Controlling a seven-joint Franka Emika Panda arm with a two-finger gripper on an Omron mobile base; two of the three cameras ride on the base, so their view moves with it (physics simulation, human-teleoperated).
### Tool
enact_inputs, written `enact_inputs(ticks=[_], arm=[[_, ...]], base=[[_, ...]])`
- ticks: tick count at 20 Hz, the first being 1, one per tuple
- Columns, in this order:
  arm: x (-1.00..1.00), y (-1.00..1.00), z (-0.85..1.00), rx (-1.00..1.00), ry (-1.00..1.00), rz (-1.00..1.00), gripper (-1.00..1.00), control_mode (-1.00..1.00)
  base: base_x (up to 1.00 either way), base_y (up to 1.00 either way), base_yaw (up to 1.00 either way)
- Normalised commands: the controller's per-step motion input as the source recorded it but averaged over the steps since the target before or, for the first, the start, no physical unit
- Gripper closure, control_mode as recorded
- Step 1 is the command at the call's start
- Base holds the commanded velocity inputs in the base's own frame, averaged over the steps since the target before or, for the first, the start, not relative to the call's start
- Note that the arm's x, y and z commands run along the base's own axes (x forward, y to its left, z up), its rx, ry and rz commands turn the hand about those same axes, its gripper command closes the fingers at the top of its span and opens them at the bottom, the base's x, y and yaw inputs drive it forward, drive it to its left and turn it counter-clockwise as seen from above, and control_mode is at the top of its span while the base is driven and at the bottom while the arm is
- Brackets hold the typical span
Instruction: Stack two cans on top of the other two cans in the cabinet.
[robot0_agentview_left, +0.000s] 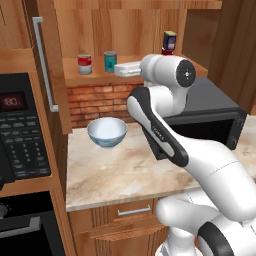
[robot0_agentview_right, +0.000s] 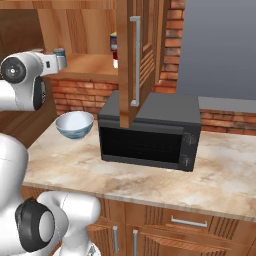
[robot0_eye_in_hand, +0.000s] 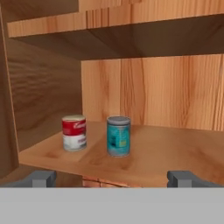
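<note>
We see the end effector (robot0_eye_in_hand: 112, 178) held level in front of the cabinet (robot0_agentview_left: 95, 30), its fingers (robot0_eye_in_hand: 41, 178) spread wide and holding nothing. On the shelf (robot0_eye_in_hand: 166, 153) just beyond it stand the teal can (robot0_eye_in_hand: 118, 135) and, to its left, the silver can with the red and white label (robot0_eye_in_hand: 74, 132), close together but apart, both upright. The teal can sits almost straight ahead of the end effector, between the finger lines. Far right on the shelf, the dark blue can (robot0_agentview_left: 169, 40) rests on top of a red-marked can (robot0_agentview_left: 167, 51). A white bowl (robot0_agentview_left: 107, 132) sits on the surface (robot0_agentview_left: 120, 175) left of the microwave (robot0_agentview_right: 150, 130).
</note>
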Motion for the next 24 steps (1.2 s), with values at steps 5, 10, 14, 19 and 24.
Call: enact_inputs(ticks=[5, 10, 14, 19, 24], arm=[[0.13, 0.00, -0.13, 0.00, 0.00, 0.00, -1.00, -1.00], [0.02, 0.00, -0.17, 0.00, 0.00, 0.00, -1.00, -1.00], [0.00, 0.00, -0.06, 0.00, 0.00, 0.00, -1.00, -1.00], [0.00, 0.00, 0.00, 0.00, 0.00, 0.00, -1.00, -1.00], [0.01, 0.00, 0.00, 0.00, 0.00, 0.00, -1.00, -1.00]], base=[[0.00, 0.00, 0.00], [0.00, 0.00, 0.00], [0.00, 0.00, 0.00], [0.00, 0.00, 0.00], [0.00, 0.00, 0.00]])
